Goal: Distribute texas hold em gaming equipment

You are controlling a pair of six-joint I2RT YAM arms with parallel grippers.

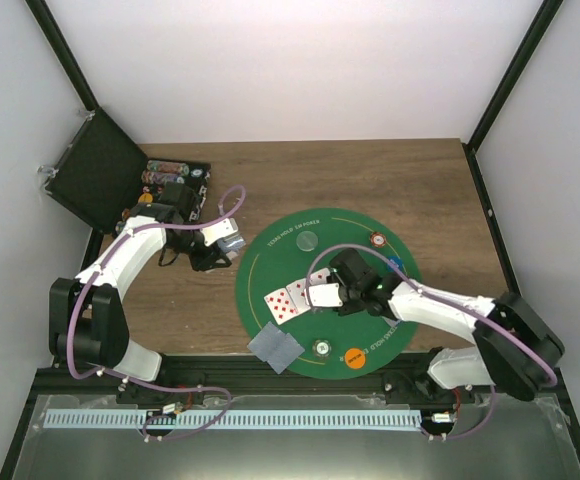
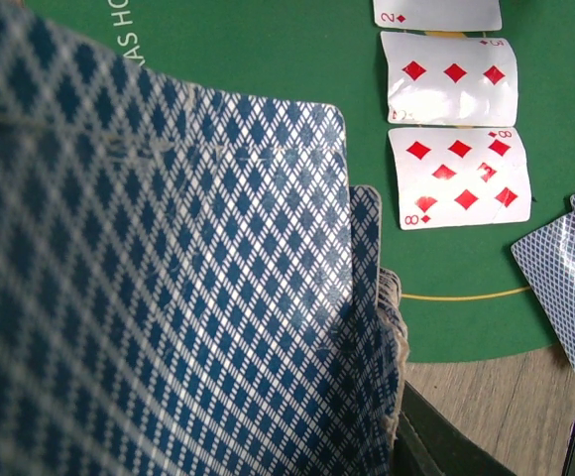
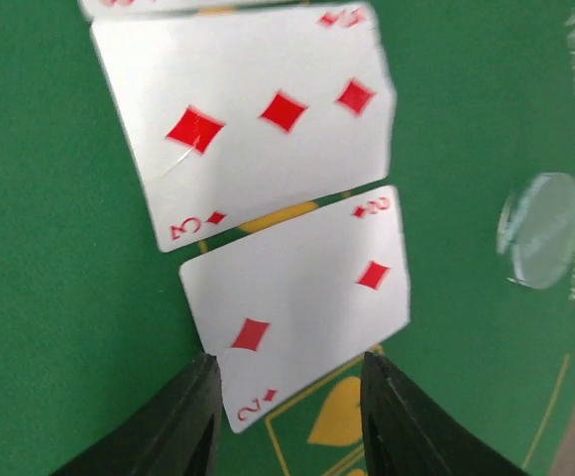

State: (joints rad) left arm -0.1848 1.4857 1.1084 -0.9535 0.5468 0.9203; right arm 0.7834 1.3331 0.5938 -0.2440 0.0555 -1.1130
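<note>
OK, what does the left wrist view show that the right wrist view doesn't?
Only left wrist: the blue-backed deck filling the near frame, the eight of diamonds in full, and a face-down card at the right edge. Only right wrist: the right gripper, open, straddling a corner of the two of diamonds, plus a clear token. Both: that two and the three of diamonds, face up on the green mat.
</note>
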